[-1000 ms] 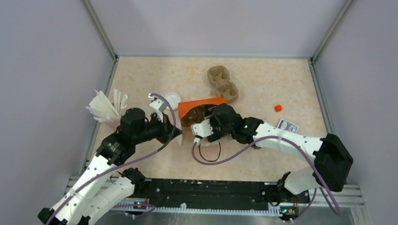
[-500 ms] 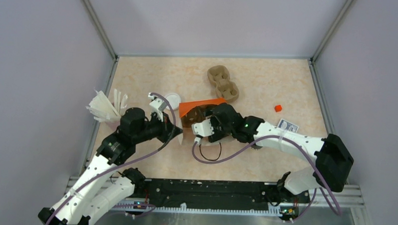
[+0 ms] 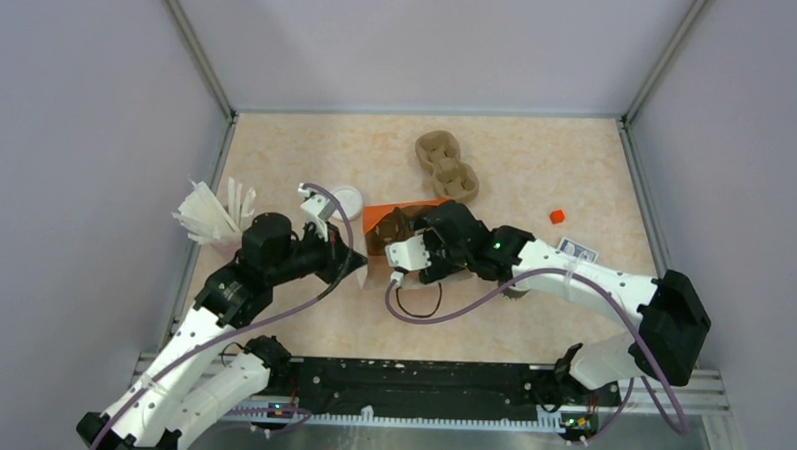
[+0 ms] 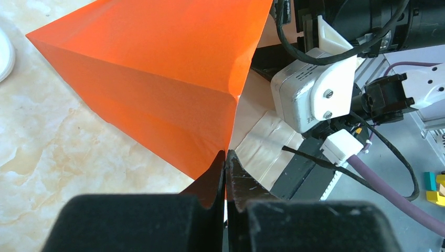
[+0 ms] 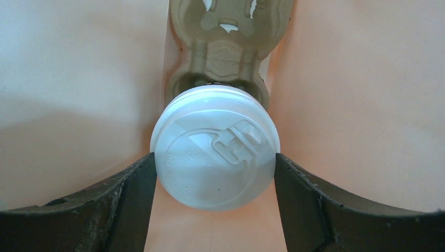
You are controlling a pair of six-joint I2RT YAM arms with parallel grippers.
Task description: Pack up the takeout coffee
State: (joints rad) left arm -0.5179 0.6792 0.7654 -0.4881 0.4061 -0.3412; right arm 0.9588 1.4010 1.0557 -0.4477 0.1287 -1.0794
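At the left of centre in the overhead view, our left gripper (image 3: 357,261) is pinched shut on a thin edge of the orange bag (image 3: 415,206). We judge that this is holding the mouth open. Just to its right, our right gripper (image 5: 214,156) reaches into that bag. In its wrist view the dark fingers (image 5: 131,189) press in from both sides on the white lid of the takeout coffee (image 5: 210,136), with paper walls on either side and a pulp tray (image 5: 225,58) directly behind it.

To do this step well, we should hold the bag edge taut, push the cup in level and deep, and open only once it sits firm. Then we should back straight out so we don't snag the paper.

The table (image 3: 307,152) is pale marbled beige. It carries white strips (image 3: 210,213) at the left, a round white lid (image 3: 346,197), a second tray (image 3: 447,167), a small orange block (image 3: 556,216) and a printed card (image 3: 577,252) at the right. Plain lilac walls enclose it.
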